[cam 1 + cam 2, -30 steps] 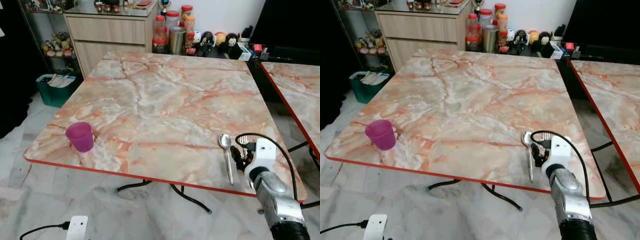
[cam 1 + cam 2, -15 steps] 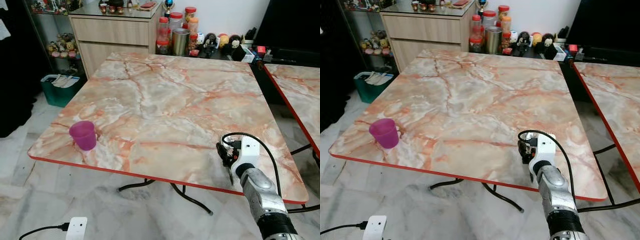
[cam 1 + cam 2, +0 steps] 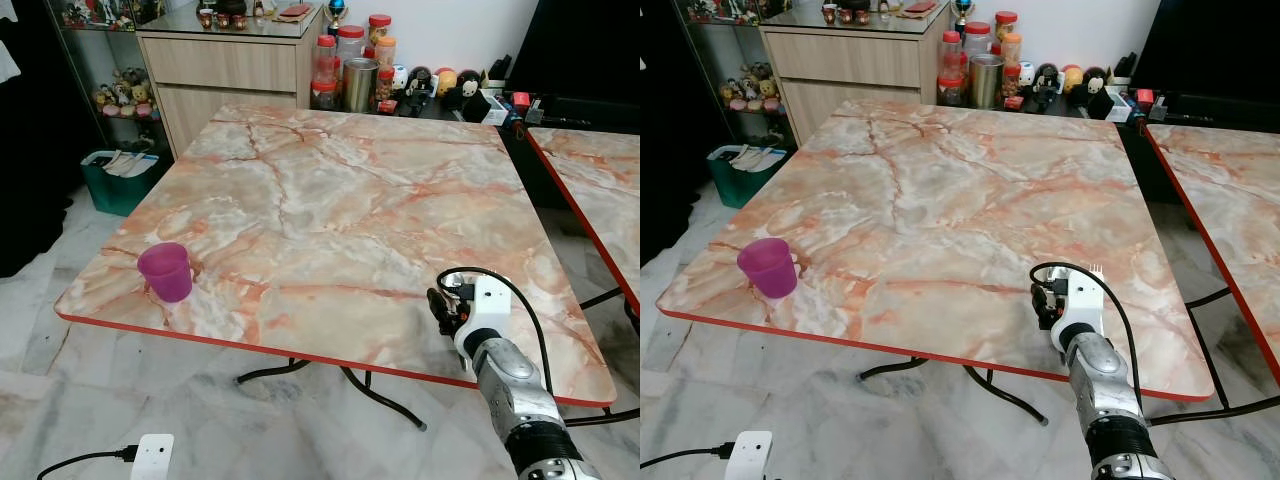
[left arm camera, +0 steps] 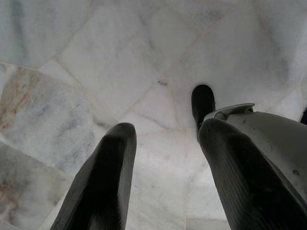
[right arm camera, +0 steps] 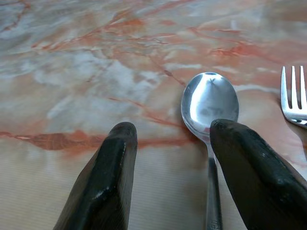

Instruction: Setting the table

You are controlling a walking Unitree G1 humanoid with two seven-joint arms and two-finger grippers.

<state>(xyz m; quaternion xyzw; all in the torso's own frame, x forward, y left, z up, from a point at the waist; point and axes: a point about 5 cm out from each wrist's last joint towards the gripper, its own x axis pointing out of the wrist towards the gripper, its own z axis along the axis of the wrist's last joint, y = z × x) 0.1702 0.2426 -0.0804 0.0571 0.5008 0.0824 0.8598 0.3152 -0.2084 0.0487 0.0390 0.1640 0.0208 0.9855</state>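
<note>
A silver spoon (image 5: 209, 103) lies on the marble table (image 3: 330, 200) near its front right edge, with a fork (image 5: 293, 96) just beside it. My right gripper (image 3: 441, 306) hovers low over the spoon, open; in the right wrist view the right gripper (image 5: 172, 129) has the spoon's handle running under one finger (image 5: 249, 177), and the bowl sticks out past the tips. From the head the wrist hides spoon and fork. A purple cup (image 3: 165, 271) stands upright at the front left corner. My left gripper (image 4: 165, 132) hangs open over the floor.
Jars (image 3: 340, 55), a metal tin (image 3: 359, 84) and small figurines (image 3: 440, 82) crowd the table's far edge against a wooden cabinet (image 3: 225, 62). A second marble table (image 3: 595, 180) stands to the right. A green bin (image 3: 118, 178) is on the floor.
My right gripper has moved left and forward over the spoon, which lay uncovered beside it a second ago. The camera shifted slightly; the cup stayed put.
</note>
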